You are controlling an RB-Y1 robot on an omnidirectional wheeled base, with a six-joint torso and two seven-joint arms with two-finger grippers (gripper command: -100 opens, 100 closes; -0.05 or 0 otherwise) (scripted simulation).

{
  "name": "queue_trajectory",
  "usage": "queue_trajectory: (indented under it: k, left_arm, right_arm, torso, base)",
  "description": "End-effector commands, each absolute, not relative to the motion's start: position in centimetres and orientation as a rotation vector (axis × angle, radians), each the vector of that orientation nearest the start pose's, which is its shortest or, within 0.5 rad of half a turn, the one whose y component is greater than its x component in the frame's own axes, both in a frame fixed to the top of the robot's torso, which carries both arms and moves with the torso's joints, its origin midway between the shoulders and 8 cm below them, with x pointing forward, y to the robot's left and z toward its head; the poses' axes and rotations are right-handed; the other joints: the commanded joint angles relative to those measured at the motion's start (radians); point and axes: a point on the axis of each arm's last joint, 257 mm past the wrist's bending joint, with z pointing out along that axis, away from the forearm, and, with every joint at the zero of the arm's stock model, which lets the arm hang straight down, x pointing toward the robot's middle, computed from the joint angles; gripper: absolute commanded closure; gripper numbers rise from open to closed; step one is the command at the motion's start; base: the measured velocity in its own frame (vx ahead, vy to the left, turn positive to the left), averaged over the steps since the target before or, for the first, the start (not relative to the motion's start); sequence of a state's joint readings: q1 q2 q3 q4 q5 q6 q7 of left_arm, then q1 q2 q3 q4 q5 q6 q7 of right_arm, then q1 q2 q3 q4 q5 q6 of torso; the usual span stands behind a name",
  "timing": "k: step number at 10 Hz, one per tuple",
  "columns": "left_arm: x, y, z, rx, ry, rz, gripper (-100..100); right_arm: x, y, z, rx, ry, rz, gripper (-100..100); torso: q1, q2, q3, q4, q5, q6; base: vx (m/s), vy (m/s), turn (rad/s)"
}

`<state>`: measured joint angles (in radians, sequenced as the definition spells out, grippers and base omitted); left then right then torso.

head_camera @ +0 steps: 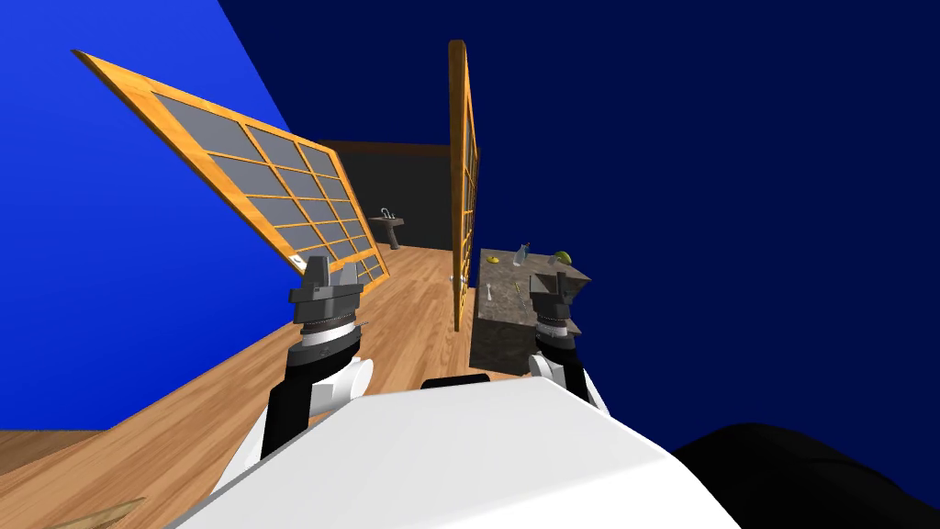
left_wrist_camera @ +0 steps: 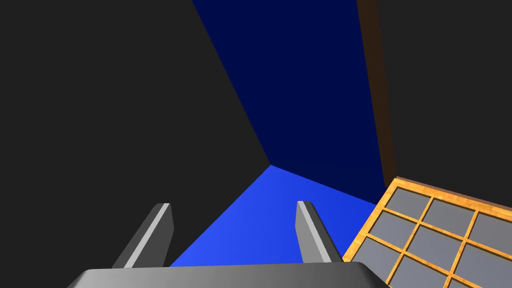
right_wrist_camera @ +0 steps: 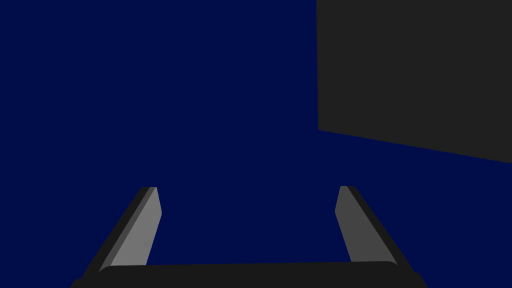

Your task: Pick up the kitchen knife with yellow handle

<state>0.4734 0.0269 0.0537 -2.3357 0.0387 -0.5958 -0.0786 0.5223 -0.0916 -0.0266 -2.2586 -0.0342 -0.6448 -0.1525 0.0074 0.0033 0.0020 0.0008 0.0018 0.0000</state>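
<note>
Head view shows the counter (head_camera: pixel 500 335) ahead on my right, still some way off. On its top, beyond my right fingers (right_wrist_camera: pixel 142 232) on the side toward my left fingers (left_wrist_camera: pixel 311 235), lies a thin pale sliver that I take to be the knife (head_camera: pixel 519 288). It lies flat, and its long axis seems to run away from me across the counter. It is too small to tell which end is the handle, though it has a yellowish tint. Both pairs of fingers stand wide apart with nothing between them. My right ones aim up at a blue wall rather than down at the counter, so I judge this to be the approach, with the grasp not yet begun. Next I'd need to tip the right hand downward, bring it over the sliver, and set the fingers across its narrow width at the handle end before closing. A small bottle (head_camera: pixel 521 253) stands beyond the knife, farther from my fingers
</note>
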Motion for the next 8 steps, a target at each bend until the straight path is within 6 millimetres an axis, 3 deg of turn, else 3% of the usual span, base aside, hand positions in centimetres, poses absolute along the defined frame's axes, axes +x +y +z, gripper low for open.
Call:
queue_trajectory:
  k: [1, 4, 5, 7, 8]
  left_arm:
    - [31.2, 28.7, 7.5, -0.486, 0.502, -1.246, 0]
    - [31.2, 28.7, 7.5, -0.486, 0.502, -1.246, 0]
    - [31.2, 28.7, 7.5, -0.486, 0.502, -1.246, 0]
    - [31.2, 28.7, 7.5, -0.486, 0.502, -1.246, 0]
    - [31.2, 28.7, 7.5, -0.486, 0.502, -1.246, 0]
  right_arm:
    - [32.2, -27.5, 2.4, 0.577, 0.62, 1.472, -100]
    - [32.4, -26.7, -0.2, 0.592, 0.721, 1.481, -100]
    - [32.4, -26.6, -0.2, 0.589, 0.724, 1.481, -100]
    - [32.5, -26.2, -3.7, 0.631, 0.824, 1.481, -100]
    - [32.5, -26.0, -3.7, 0.616, 0.847, 1.483, -100]
  torso:
    - [0.0, 0.0, 0.0, 0.0, 0.0, 0.0]
    - [0.0, -0.001, 0.0, 0.0, 0.0, 0.0]
    - [0.0, 0.001, 0.0, 0.0, 0.0, 0.0]
    - [0.0, -0.001, -0.001, 0.0, 0.0, 0.0]
    - [0.004, 0.002, 0.001, 0.0, 0.001, 0.0]
  base:
    - [-0.044, 0.095, 0.036]
    - [-0.047, 0.115, 0.036]
    - [-0.044, 0.101, 0.017]
    - [-0.054, 0.148, 0.067]
    - [-0.068, 0.153, 0.006]
